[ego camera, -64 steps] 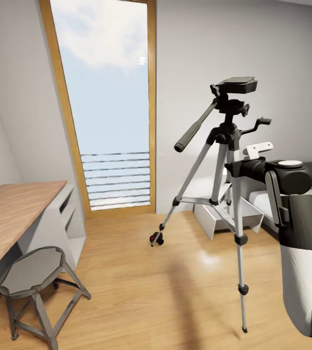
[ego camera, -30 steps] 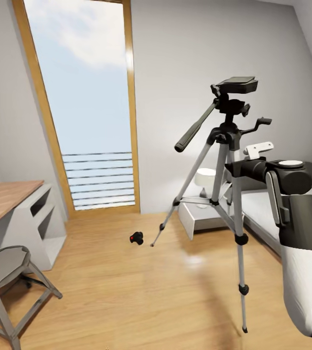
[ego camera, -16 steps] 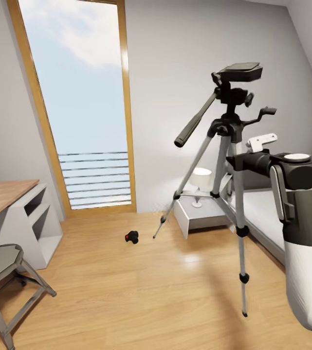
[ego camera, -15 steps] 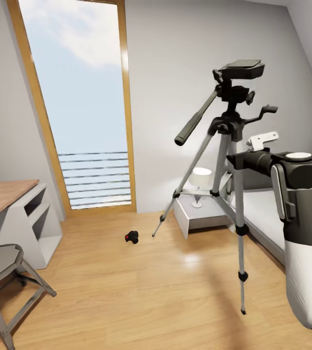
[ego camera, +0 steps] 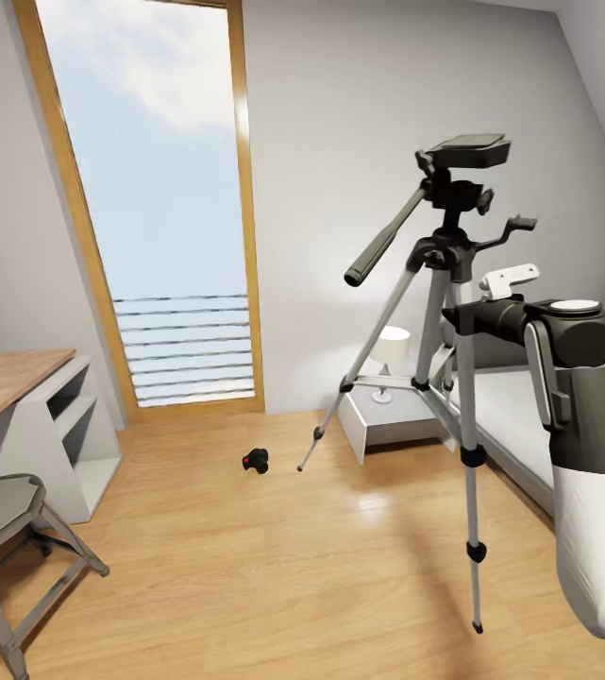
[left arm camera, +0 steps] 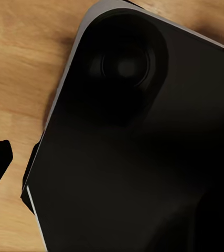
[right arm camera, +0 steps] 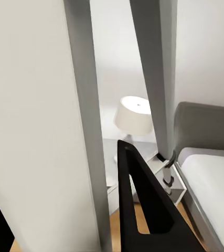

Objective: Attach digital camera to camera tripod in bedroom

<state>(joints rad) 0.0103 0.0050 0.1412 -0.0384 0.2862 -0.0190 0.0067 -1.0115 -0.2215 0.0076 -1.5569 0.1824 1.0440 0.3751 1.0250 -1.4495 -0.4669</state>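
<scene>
One right gripper (ego camera: 453,316) clasps the upright camera tripod (ego camera: 439,283), handle slanting down-left; left's state unclear.

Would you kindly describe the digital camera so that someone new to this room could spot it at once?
Start at the tall wood-framed window and look down to the light wood floor in front of it. The digital camera lies there, just left of the camera tripod's nearest foot. It is the lone small black lump with a red dot.

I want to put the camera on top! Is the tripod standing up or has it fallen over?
Standing up. The camera tripod has its legs spread, head on top. The digital camera lies on the floor.
</scene>
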